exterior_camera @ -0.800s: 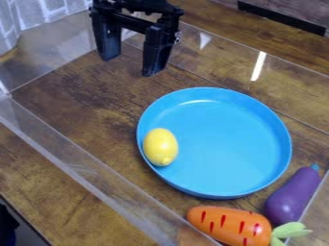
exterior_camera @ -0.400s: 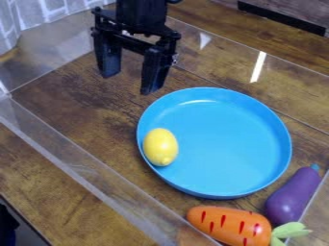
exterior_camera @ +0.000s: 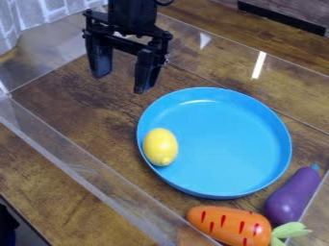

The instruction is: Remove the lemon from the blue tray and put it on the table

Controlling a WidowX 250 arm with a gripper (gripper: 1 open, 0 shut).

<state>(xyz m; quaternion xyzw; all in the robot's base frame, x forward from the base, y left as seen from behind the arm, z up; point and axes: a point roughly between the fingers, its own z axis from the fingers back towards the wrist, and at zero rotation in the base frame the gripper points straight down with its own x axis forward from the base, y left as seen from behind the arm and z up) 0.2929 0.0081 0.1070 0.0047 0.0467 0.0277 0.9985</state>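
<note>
- My gripper [exterior_camera: 122, 82] hangs above the table [exterior_camera: 77, 103], its two dark fingers spread wide apart, with nothing between them.
- The lemon [exterior_camera: 160, 147] lies inside the blue tray [exterior_camera: 218, 144], at the tray's left side as the camera sees it, right by the raised rim.
- From my fingertips, the lemon is lower in the camera view and a little to the right; I am not touching it.
- Of my two fingers, the one on the right in the view is the nearer to the lemon, and a stretch of wood-grain surface shows between that finger and the fruit.
- My fingers point downward, and in the view they are outside the tray, beyond its upper left rim.
- How high I am over the wood I cannot tell from this one view.
- The lemon is the only thing I see in the tray; the rest of its blue floor is bare.
- Below the tray in the view lies an orange toy carrot [exterior_camera: 232, 224] with green leaves, outside the rim, farther from me than the lemon is.
- A purple toy eggplant [exterior_camera: 294, 194] lies beside the carrot, off the tray's lower right side, also well apart from my fingers.
</note>
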